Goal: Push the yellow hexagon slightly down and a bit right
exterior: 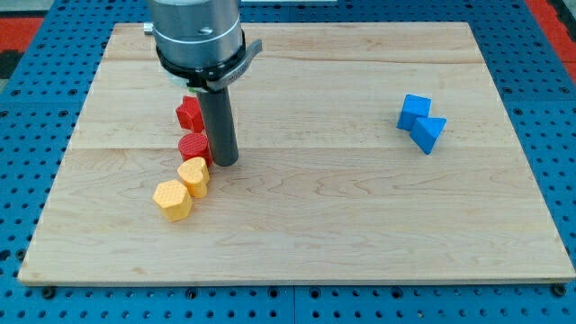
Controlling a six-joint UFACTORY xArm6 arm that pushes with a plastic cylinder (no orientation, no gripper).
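Rod comes down from the grey arm housing [198, 36]; my tip [224, 163] rests on the desk [360, 216], no fingers fitted, so nothing to open or close, only a blunt end for pushing. Tip sits just right of the red round block [193, 147], and just up-right of the nearer yellow block [193, 175]. A second yellow block [173, 200], hexagonal by its faces, touches the first on its lower-left. Which one is the task's hexagon I can tell for sure; only the second reads as six-sided. Another red block [189, 113] lies above, partly behind the rod. For a down-and-right push the tip looks to be on the wrong side; judgement: it needs to get up-left of the hexagon. Plenty of bare board toward the view's bottom and right. Two blue blocks [421, 122] close together, far right.
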